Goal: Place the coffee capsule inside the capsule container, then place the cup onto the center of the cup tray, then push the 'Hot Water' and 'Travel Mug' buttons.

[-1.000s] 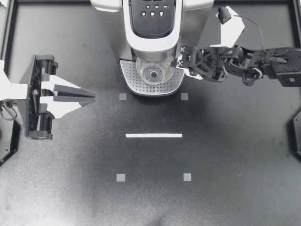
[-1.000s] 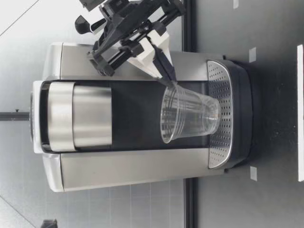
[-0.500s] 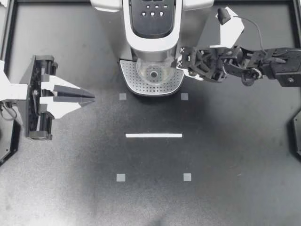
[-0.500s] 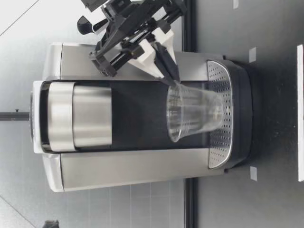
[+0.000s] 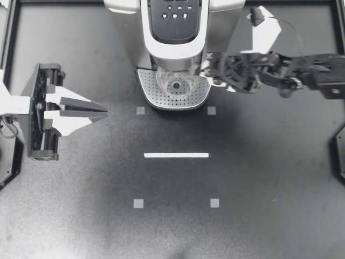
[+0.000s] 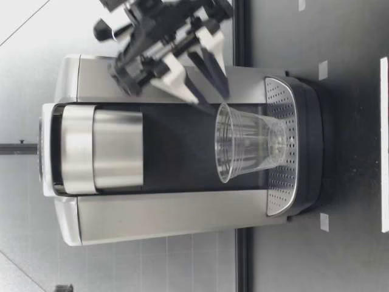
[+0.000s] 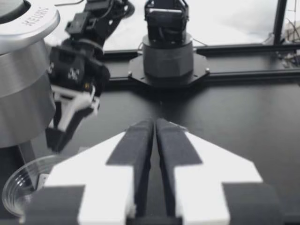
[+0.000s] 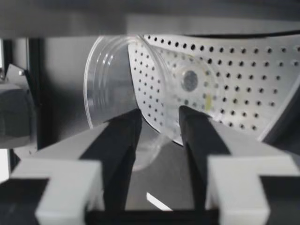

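Observation:
A clear plastic cup [image 5: 175,84] stands upright on the perforated cup tray [image 5: 153,96] of the coffee machine [image 5: 175,27]. My right gripper [image 5: 206,68] is at the tray's right side. In the low view my right gripper [image 6: 211,94] hangs open just above the cup [image 6: 249,151] rim, its fingers apart and off the plastic. The right wrist view shows the cup [image 8: 112,70] and tray [image 8: 234,89] ahead of my open right gripper [image 8: 159,117]. My left gripper [image 5: 102,112] is shut and empty, far left of the machine. No capsule is visible.
The machine's button panel [image 5: 175,11] faces up at the back. A white tape line [image 5: 176,155] and small grey squares [image 5: 138,203] mark the dark table in front. In the left wrist view the right arm's base [image 7: 168,51] stands beyond my left gripper [image 7: 154,124].
My right gripper has opened and let go of the cup's rim. The cup went from tilted to upright on the tray. The left arm has not moved.

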Controlling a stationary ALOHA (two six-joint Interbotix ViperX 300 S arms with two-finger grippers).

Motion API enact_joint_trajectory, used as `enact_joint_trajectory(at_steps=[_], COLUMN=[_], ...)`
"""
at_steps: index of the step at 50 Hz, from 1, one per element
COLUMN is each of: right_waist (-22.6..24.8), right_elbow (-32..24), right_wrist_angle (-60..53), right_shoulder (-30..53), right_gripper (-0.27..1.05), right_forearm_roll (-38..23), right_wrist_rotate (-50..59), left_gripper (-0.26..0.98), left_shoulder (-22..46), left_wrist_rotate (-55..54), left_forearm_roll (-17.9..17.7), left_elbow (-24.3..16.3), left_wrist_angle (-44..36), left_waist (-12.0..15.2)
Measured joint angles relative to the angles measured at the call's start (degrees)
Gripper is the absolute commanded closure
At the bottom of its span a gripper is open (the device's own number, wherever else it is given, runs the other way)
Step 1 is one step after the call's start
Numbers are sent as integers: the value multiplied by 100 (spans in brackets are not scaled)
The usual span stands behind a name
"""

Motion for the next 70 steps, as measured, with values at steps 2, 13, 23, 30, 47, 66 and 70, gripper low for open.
enact_joint_trajectory(at_steps=[2,13,23,30,47,66,70], right_waist=[-18,-26,0,132,202,861,1028], right_elbow=[114,738,1257,1512,1644,1151,1037], right_wrist_angle=[9,9,-202,-809,-2224,-2206,-2030], right_shoulder=[-149,-1081,-2136,-2725,-2971,-2733,-2593], right_gripper=[33,33,33,33,33,33,33], right_forearm_roll=[0,-563,-1986,-3234,-5836,-5695,-5616], right_wrist_rotate=[-26,-237,-343,-369,-1608,-2268,-2268], left_gripper=[58,58,58,58,58,58,58], left_shoulder=[0,79,255,439,659,650,650], left_wrist_rotate=[0,-149,-352,-448,-431,-369,-369], left_forearm_roll=[0,-185,-281,-325,-343,-352,-352], left_elbow=[9,9,-9,-35,-193,-404,-396], left_wrist_angle=[0,-9,-18,-18,-18,-18,-18], left_waist=[0,0,9,0,0,0,0])
